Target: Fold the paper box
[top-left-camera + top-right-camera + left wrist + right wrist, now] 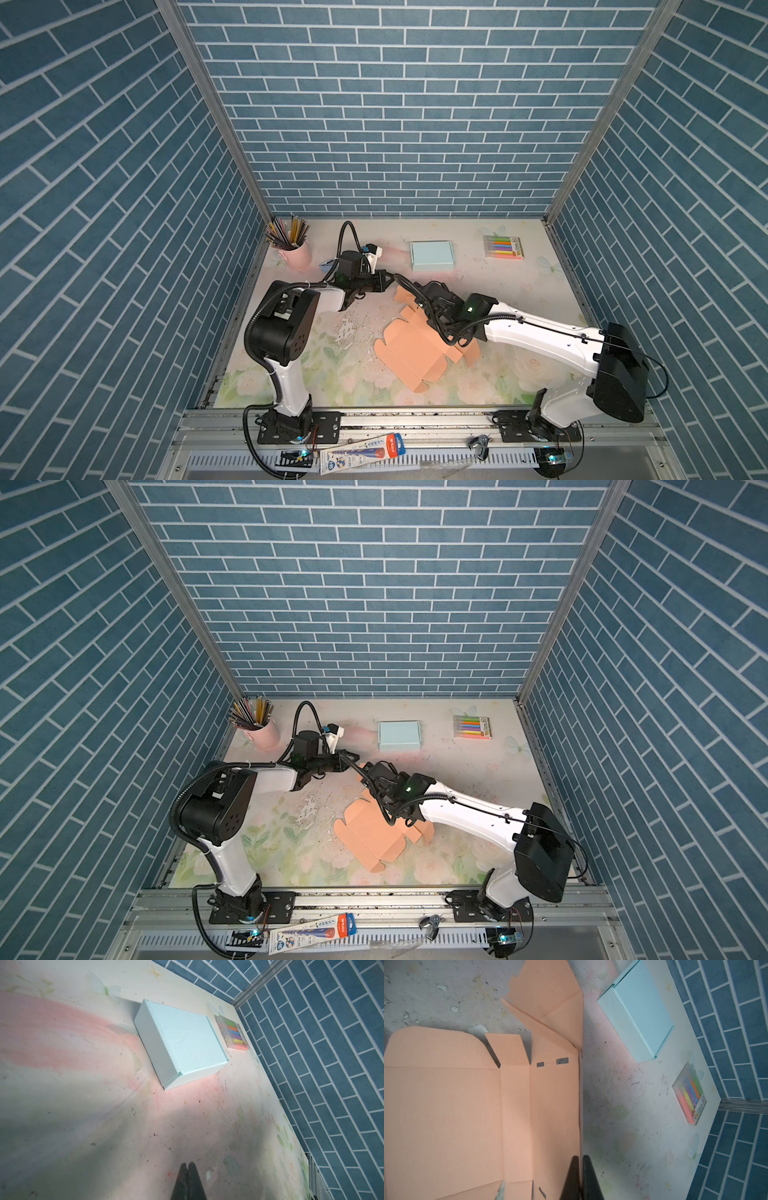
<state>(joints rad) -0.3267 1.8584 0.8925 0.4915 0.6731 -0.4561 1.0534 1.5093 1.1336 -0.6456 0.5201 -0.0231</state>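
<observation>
On the floral table lies the peach paper box, mostly unfolded.

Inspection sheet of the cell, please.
Surface: floral-print tabletop, scratched and flaking near the middle.
Job's things: peach cardboard box blank, mostly flat, one edge panel raised.
Clutter: pale blue closed box, clear pack of coloured markers, pink cup of pencils, along the far side.
Grippers: left gripper shut, empty; right gripper shut on the blank's raised panel.
Cables: black corrugated hose crosses above the blank.
Surroundings: blue brick-pattern walls; pen pack on front rail.
</observation>
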